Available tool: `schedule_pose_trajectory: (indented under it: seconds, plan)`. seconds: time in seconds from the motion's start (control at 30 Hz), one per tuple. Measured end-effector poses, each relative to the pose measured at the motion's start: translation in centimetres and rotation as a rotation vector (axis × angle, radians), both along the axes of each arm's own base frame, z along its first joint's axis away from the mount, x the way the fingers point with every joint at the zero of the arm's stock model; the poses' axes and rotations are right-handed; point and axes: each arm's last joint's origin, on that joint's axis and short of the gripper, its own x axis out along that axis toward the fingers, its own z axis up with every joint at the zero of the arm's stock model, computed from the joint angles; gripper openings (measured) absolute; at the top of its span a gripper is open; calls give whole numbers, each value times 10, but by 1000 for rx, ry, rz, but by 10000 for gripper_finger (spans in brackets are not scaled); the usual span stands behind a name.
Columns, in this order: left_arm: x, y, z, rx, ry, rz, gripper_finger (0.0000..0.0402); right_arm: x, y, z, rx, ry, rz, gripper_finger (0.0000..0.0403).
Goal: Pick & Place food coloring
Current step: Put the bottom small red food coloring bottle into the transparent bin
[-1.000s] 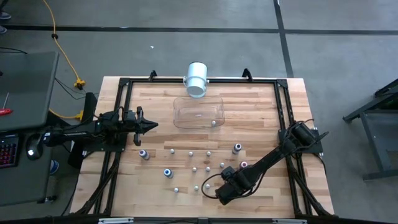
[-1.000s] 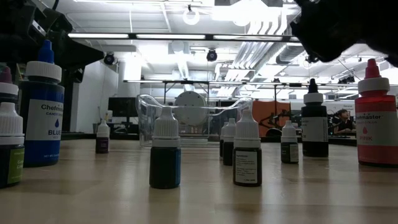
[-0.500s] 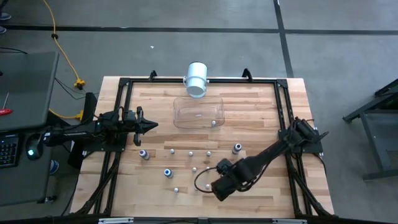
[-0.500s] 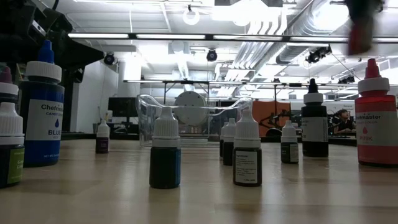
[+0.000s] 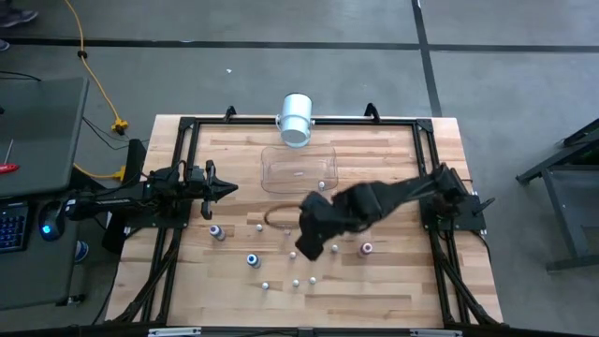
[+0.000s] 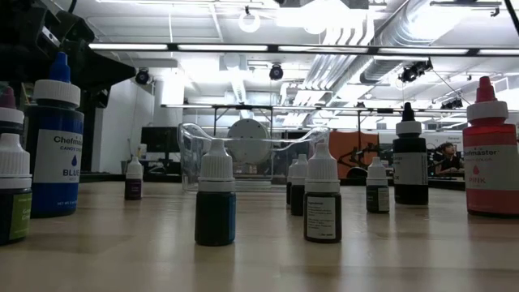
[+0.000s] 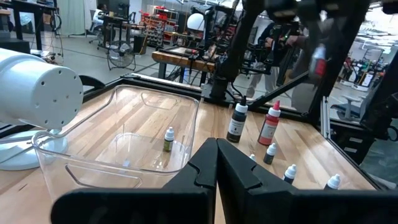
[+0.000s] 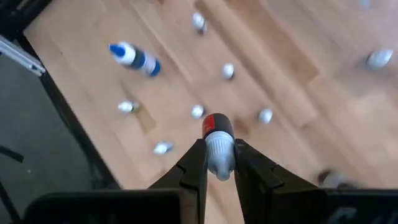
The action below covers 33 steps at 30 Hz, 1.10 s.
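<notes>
Several tiny food coloring bottles stand on the wooden table, among them a blue one (image 5: 252,259), a pink one (image 5: 367,248) and whitish ones (image 5: 265,285). One more bottle (image 5: 321,185) stands inside the clear tub (image 5: 299,168). My right gripper (image 5: 304,245) hangs high over the middle of the table, shut on a small red bottle with a white cap (image 8: 217,140); it is above the low view's picture. The same bottle shows blurred in the left wrist view (image 7: 318,59). At the left edge my left gripper (image 5: 229,187) stays shut and level, with nothing in it. My right gripper pinches the bottle's white cap end (image 8: 219,158) between its two fingers. The fingers slant steeply down from above. The red body (image 8: 217,123) sticks out beyond the fingertips, and the bottle is lifted well clear of the table.
A big white cylinder (image 5: 295,119) stands at the far edge behind the tub. A black frame (image 5: 187,126) runs round the table top. In the low view a tall blue bottle (image 6: 55,138) stands at the left and a pink one (image 6: 489,154) at the right.
My right gripper has risen from the table's near right part and swung toward the far edge and the middle, rolling and tipping steeper as it went. The red bottle has gone up with it, out of the low view's top.
</notes>
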Motion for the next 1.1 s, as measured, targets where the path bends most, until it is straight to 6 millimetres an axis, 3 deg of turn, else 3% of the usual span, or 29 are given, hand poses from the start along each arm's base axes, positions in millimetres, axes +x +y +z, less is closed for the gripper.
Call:
schedule_pose_trajectory:
  seconds: [0.37, 0.5, 0.9, 1.1]
  plan:
    - [0, 0, 0, 0, 0, 0, 1, 15, -84, 4, -130, 4, 81, 54]
    - [0, 0, 0, 0, 0, 0, 1, 18, -110, -2, -175, 55, 100, 54]
    - [0, 0, 0, 0, 0, 0, 1, 50, -212, -84, -87, 279, 44, 57]
    - [0, 0, 0, 0, 0, 1, 1, 58, -241, -122, -9, 355, -3, 59]
